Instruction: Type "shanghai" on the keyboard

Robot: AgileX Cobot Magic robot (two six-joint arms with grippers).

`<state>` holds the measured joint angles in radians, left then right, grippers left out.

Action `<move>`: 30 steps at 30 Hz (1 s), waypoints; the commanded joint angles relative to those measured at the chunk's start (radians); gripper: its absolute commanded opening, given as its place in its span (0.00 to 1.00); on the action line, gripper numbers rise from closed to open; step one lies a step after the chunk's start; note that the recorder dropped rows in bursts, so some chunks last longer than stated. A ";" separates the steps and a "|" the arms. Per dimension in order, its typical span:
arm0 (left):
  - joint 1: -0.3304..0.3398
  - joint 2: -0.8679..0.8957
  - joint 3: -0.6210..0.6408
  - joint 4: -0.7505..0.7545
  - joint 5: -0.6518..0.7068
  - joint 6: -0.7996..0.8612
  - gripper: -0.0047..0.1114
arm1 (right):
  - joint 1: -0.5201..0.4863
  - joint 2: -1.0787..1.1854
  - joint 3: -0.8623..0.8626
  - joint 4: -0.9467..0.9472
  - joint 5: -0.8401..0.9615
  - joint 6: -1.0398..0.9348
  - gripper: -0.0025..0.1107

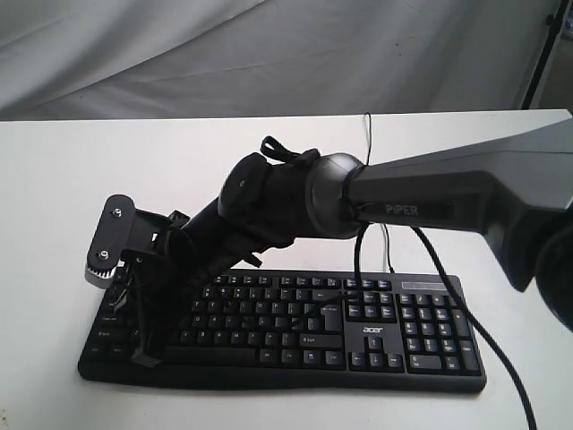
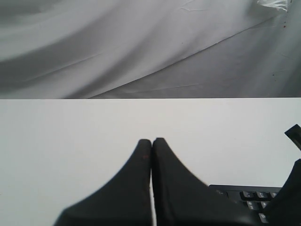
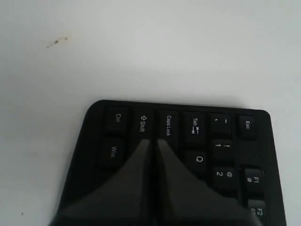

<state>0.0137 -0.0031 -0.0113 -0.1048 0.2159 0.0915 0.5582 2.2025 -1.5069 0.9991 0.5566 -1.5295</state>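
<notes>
The black keyboard (image 1: pixel 376 333) with white legends and an acer logo lies on the white table (image 1: pixel 72 170). My right arm reaches across it to its left end. The right gripper (image 1: pixel 147 351) is shut and empty, pointing down at the keys. In the right wrist view the right gripper (image 3: pixel 153 142) has its tips just above the keyboard (image 3: pixel 221 141), over the key row inward of Shift and Caps Lock; contact cannot be told. The left gripper (image 2: pixel 152 140) is shut on nothing above bare table, with a corner of the keyboard (image 2: pixel 249 195) beside it. It does not show in the exterior view.
The right arm's thick black cable (image 1: pixel 466 318) hangs over the number pad. The keyboard's thin cable (image 1: pixel 367 134) runs toward the table's back edge. Grey cloth (image 1: pixel 269 54) hangs behind the table. A black stand leg (image 1: pixel 540 63) is at the back right.
</notes>
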 commanded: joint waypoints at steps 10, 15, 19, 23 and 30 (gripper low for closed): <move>-0.004 0.003 0.001 -0.004 -0.003 -0.001 0.05 | 0.001 0.003 0.004 -0.033 -0.022 -0.002 0.02; -0.004 0.003 0.001 -0.004 -0.003 -0.001 0.05 | 0.001 0.003 0.004 -0.041 -0.022 -0.002 0.02; -0.004 0.003 0.001 -0.004 -0.003 -0.001 0.05 | 0.001 0.003 0.004 -0.058 -0.019 0.000 0.02; -0.004 0.003 0.001 -0.004 -0.003 -0.001 0.05 | 0.001 0.011 0.004 -0.058 -0.018 0.000 0.02; -0.004 0.003 0.001 -0.004 -0.003 -0.001 0.05 | 0.001 0.027 0.004 -0.045 -0.010 -0.012 0.02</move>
<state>0.0137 -0.0031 -0.0113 -0.1048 0.2159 0.0915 0.5582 2.2322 -1.5047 0.9433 0.5345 -1.5318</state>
